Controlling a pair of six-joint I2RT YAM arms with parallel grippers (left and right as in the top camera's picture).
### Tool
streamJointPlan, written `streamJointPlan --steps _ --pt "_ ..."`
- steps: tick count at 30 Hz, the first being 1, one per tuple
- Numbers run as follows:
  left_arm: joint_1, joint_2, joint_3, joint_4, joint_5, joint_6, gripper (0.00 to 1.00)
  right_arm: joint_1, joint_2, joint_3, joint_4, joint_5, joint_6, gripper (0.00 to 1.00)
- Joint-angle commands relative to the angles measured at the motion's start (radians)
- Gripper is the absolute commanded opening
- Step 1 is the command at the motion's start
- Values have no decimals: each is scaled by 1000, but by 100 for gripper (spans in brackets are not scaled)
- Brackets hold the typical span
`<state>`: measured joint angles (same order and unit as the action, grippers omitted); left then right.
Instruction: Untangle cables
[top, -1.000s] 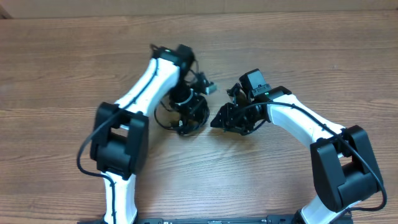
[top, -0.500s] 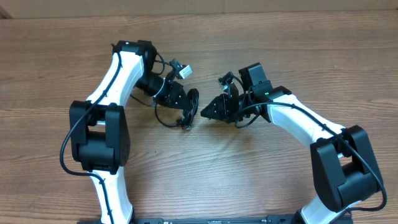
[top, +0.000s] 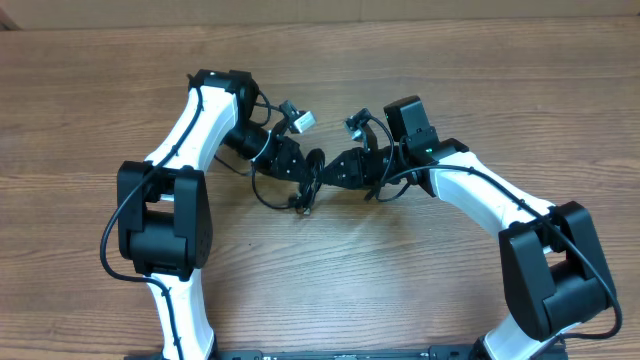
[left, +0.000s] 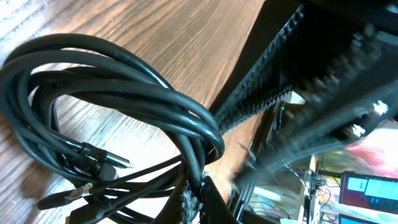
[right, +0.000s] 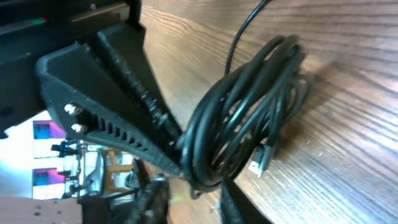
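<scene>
Two arms meet at the centre of the overhead frame, above the wooden surface (top: 450, 300). The left hand (top: 308, 168) and the right hand (top: 330, 176) are set tip to tip. The cables (top: 305, 192) are seen as a dark bundle just below that meeting point, with one thin loop trailing to the left in the air.

Over to the left wrist view: the left half is filled by the cables (left: 93, 93), a coil of black strands with small plug ends at lower left. At bottom centre the bundle is pinched by the left hand (left: 198, 198), clenched on it. A ribbed black finger of the right hand (left: 267, 93) slants down from the upper right to the coil.

Now the right wrist view: the cables (right: 249, 112) run from upper right to lower centre, and a silver-tipped plug (right: 256, 165) is seen beneath them. The bundle's lower end is flanked by the right hand (right: 196, 199); whether it is clamped cannot be told. The left hand's ribbed finger (right: 106, 106) is pressed against the bundle.
</scene>
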<state>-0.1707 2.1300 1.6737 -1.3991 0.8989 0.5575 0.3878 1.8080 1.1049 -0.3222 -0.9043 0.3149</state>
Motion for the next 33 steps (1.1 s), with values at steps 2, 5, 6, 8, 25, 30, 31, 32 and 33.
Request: streamJointPlan --steps 2,5,6,8,25,30,31,32,33 --pt "-8 -17 -7 -47 72 109 4 5 1 0 7 43 -13 21" --pt "-8 -17 -7 -61 80 117 4 5 1 0 7 55 -13 21" --pt "-8 -17 -7 -63 83 117 4 5 1 0 6 59 -12 18" --pt "-8 -17 -7 -66 81 117 4 5 1 0 3 84 -12 6" --pt "-8 -17 -7 -65 33 120 5 4 1 0 -193 414 -2 4" --pt "-32 -17 -26 -32 33 115 5 5 1 0 -230 414 57 4" --pt "-44 -17 -34 -24 31 116 5 5 1 0 -233 417 77 4" --pt "-47 -17 -37 -18 28 115 5 5 1 0 -233 420 81 4" --pt "-53 -17 -43 -6 24 108 4 5 1 0 -235 426 81 4"
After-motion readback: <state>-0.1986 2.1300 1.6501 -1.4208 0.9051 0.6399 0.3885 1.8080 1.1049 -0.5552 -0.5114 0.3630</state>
